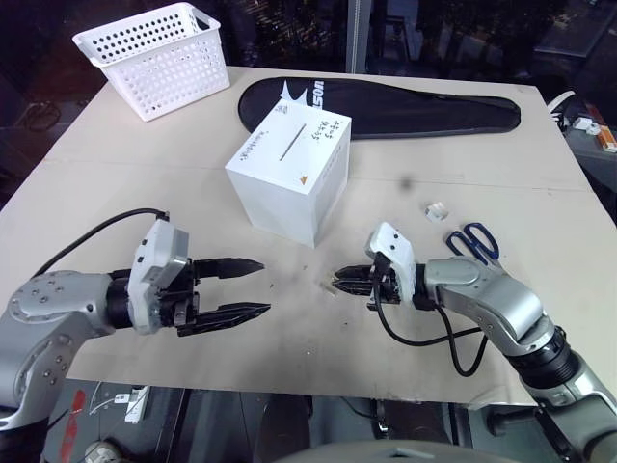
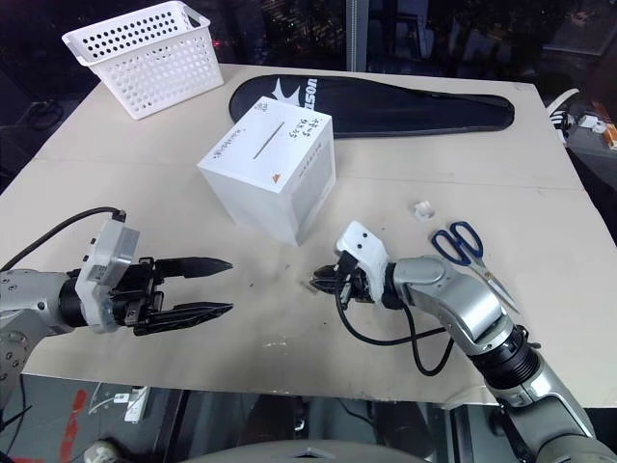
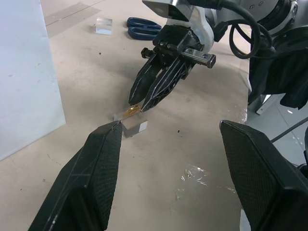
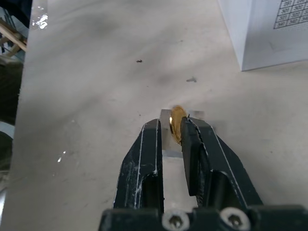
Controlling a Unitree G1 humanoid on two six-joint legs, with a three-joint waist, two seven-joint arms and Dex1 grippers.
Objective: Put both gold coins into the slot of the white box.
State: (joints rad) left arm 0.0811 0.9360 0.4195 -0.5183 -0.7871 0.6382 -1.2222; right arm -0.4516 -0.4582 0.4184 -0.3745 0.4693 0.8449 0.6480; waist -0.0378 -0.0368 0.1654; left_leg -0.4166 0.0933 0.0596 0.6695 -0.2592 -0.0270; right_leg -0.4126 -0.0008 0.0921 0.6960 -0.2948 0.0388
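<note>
From the head views, the white box (image 1: 289, 177) stands mid-desk with its slot (image 1: 293, 142) on the top face, far of both arms. The left hand (image 1: 241, 287) hovers at the near left, its fingers spread and empty. The right hand (image 1: 339, 281) sits low at the desk (image 1: 125, 203) surface just near of the box, fingers drawn close together. Blue scissors (image 1: 472, 241) and a small clear cube (image 1: 437, 208) lie to the right; a white basket (image 1: 154, 58) and a black racket case (image 1: 405, 108) lie at the far side.

In the left wrist view, the right hand's tips press down by a clear block (image 3: 134, 126), with a gold coin (image 3: 130, 111) at them.

In the right wrist view, the coin (image 4: 177, 123) stands on edge between the two fingers (image 4: 144, 154), not yet pinched, the clear block just beyond. I can make out only this one coin.

The hold may turn out shallow: on lifting, the thin disc could pivot or squirt out and roll off the desk. If it tilts in the pinch, it may meet the narrow slot crosswise and jam or drop beside the box.
</note>
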